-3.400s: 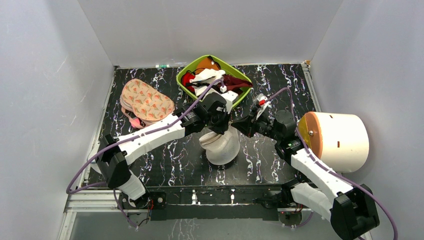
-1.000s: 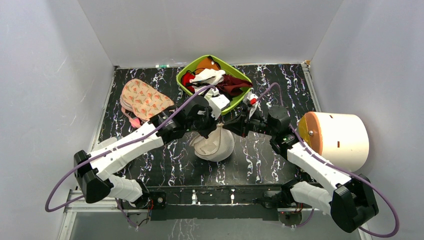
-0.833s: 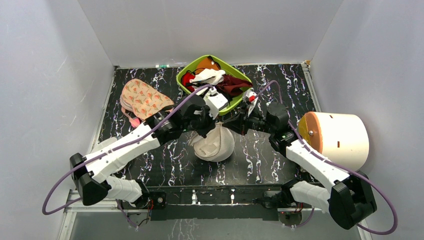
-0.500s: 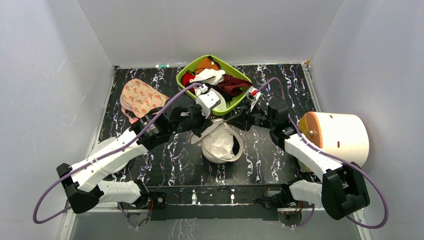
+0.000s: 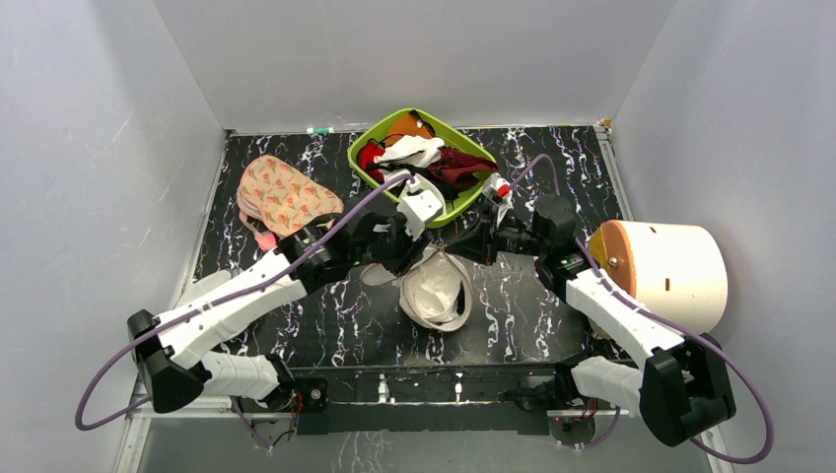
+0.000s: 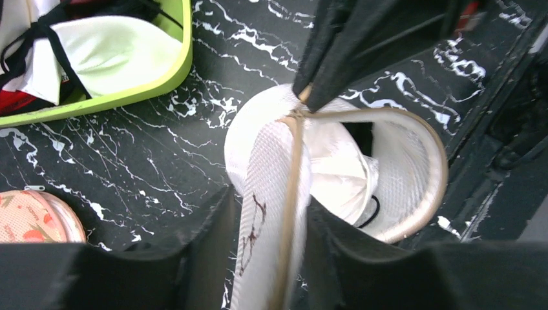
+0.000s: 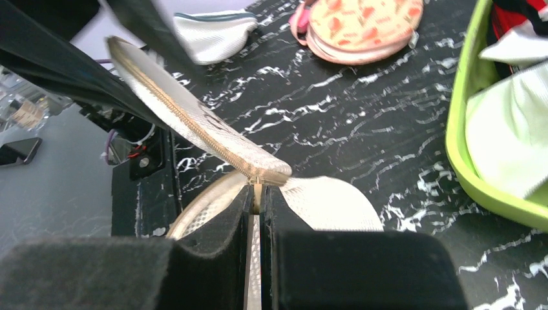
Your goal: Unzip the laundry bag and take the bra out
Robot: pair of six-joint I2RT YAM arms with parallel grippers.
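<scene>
Right gripper (image 7: 257, 194) is pressed together on the zip pull (image 7: 258, 179) of the bag (image 5: 435, 293), which hangs above the table (image 5: 513, 305) between the arms, just near of the green tub (image 6: 129, 97). Left gripper (image 6: 268, 200) is partly open around the upturned, partly unzipped lid (image 6: 258, 174). Both arms reach inward, wrists almost meeting, and cover the bag's far side from above. Inside, crumpled white cloth (image 6: 342, 174) with a black loop shows, its shape unclear

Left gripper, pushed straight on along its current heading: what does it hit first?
The left gripper is partly open around the lid of the laundry bag, so its open mouth comes first; just beyond, probably the right gripper, shut at the zip, though depth is unclear.
</scene>
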